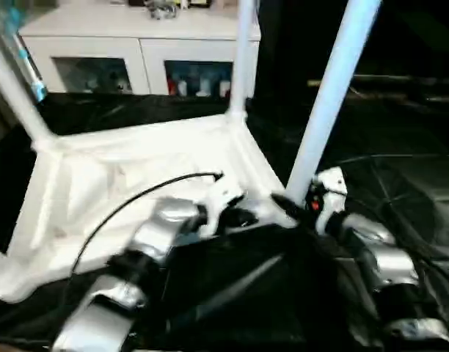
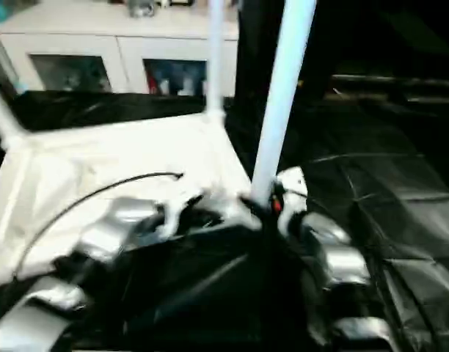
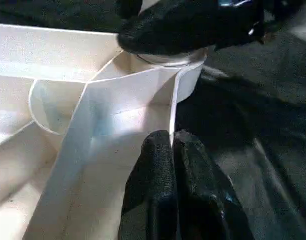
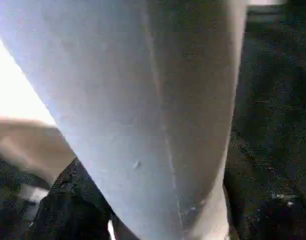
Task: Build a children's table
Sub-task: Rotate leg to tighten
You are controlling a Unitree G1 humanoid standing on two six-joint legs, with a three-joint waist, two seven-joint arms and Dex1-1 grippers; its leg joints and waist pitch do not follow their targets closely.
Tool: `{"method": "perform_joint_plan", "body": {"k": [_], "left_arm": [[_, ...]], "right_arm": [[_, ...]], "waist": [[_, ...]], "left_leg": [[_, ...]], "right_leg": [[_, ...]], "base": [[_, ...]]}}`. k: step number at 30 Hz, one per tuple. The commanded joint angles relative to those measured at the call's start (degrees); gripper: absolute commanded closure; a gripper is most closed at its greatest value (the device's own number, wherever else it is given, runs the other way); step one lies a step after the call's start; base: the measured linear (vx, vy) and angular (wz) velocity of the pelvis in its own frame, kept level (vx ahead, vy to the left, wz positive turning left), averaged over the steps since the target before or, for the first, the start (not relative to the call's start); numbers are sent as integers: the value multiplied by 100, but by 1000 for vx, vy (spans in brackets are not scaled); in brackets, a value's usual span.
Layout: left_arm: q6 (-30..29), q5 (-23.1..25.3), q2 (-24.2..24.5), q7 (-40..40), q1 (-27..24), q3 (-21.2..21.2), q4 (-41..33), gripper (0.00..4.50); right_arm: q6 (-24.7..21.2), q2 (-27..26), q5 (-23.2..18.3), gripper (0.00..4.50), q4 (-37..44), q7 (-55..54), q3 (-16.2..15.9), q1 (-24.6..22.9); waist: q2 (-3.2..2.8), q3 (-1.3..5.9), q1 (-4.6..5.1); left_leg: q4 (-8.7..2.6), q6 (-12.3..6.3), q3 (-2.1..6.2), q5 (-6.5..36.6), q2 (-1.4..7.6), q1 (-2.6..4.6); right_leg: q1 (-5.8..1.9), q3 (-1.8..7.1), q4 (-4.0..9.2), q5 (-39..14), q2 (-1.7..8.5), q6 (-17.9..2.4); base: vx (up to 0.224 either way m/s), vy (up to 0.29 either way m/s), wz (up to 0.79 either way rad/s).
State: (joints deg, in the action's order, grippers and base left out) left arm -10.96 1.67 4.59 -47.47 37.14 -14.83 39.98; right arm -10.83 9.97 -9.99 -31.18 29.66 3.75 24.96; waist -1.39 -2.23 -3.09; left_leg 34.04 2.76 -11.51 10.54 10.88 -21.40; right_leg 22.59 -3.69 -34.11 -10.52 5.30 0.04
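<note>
Currently the children's table [image 1: 136, 176] is lying upside down on the black sheet [image 1: 400, 191], two far legs already standing up. Right gripper [image 1: 301, 205] is pinching the near-right leg [image 1: 331, 95] low down, seating it at the near-right corner socket [image 3: 185, 75]. Left gripper [image 3: 174, 165] is pressing its fingers together on the thin rim of the top beside that socket, bracing it. Risk, as I judge it: the leg is leaning slightly, so a push off-axis could jam or pop it out; the thin rim could slip from the left pinch and let the top skid on the sheet.
</note>
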Motion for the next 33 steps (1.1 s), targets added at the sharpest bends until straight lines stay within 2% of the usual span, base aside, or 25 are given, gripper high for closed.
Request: {"method": "perform_joint_plan", "body": {"k": [1,4,5,6,8,9,12,16,22,24,27,31,33], "left_arm": [[151,-36,-295,843,312,283,75,450],[199,-71,-363,671,293,219,51,450],[215,-89,-347,555,275,192,22,450],[220,-110,-316,439,263,162,7,450],[242,-136,-236,240,221,111,-52,450],[269,-157,-110,-45,165,67,-125,450],[398,-153,37,-287,117,52,-170,450],[536,-263,309,-816,36,45,-277,450],[456,-524,760,-1958,-143,-58,-679,450],[454,-519,870,-2120,-136,-70,-683,450],[448,-553,920,-2266,-144,-82,-707,450],[423,-560,966,-2388,-181,-104,-787,450],[407,-563,977,-2415,-196,-103,-820,450]], "right_arm": [[-167,-489,244,192,-363,-109,-503,-153],[-68,-615,111,192,-298,189,-525,-97],[-77,-609,31,122,-264,349,-524,-74],[-105,-570,-27,122,-233,513,-540,-47],[-137,-449,-62,121,-142,780,-621,-44],[-214,-210,-93,94,19,1239,-762,-57],[-261,119,-65,73,204,1771,-938,-114],[-326,675,-221,73,514,2576,-1026,-211],[-370,1245,-393,73,746,3538,-949,-267],[-380,1331,-397,99,754,3687,-955,-261],[-409,1372,-447,118,778,3753,-990,-259],[-470,1311,-554,151,879,3862,-1001,-282],[-527,1300,-585,168,931,3945,-1014,-312]], "waist": [[54,267,51],[65,263,61],[62,269,62],[84,277,58],[82,278,61],[92,292,52],[94,294,45],[107,311,16],[72,386,-63],[59,374,-65],[61,347,-74],[64,347,-82],[68,361,-87]], "left_leg": [[-468,25,149,1835,207,126],[-480,-38,159,1971,214,134],[-487,-58,162,1940,216,126],[-489,-86,160,1863,221,113],[-490,-132,159,1813,221,90],[-484,-178,161,1717,224,80],[-460,-300,134,1451,229,64],[-436,-431,126,1257,237,68],[-348,-758,95,523,269,27],[-340,-812,86,534,266,26],[-371,-644,86,859,277,52],[-382,-514,92,918,278,53],[-368,-553,90,774,273,48]], "right_leg": [[-147,209,565,-2420,331,-923],[-145,210,599,-2570,333,-829],[-158,211,591,-2511,332,-835],[-167,215,577,-2394,332,-859],[-182,216,561,-2277,335,-902],[-207,215,540,-2126,334,-940],[-220,226,486,-1619,332,-1130],[-253,220,465,-1433,335,-1202],[-256,198,260,-138,299,-1624],[-237,192,258,-55,300,-1699],[-227,198,317,-566,315,-1647],[-235,206,323,-689,322,-1589],[-240,205,295,-502,315,-1599]], "base": [[0,0,0],[0,0,0],[0,0,0],[0,0,0],[0,0,0],[0,0,0],[0,0,0],[0,0,0],[0,0,0],[0,0,0],[0,0,0],[0,0,0],[0,0,0]]}}
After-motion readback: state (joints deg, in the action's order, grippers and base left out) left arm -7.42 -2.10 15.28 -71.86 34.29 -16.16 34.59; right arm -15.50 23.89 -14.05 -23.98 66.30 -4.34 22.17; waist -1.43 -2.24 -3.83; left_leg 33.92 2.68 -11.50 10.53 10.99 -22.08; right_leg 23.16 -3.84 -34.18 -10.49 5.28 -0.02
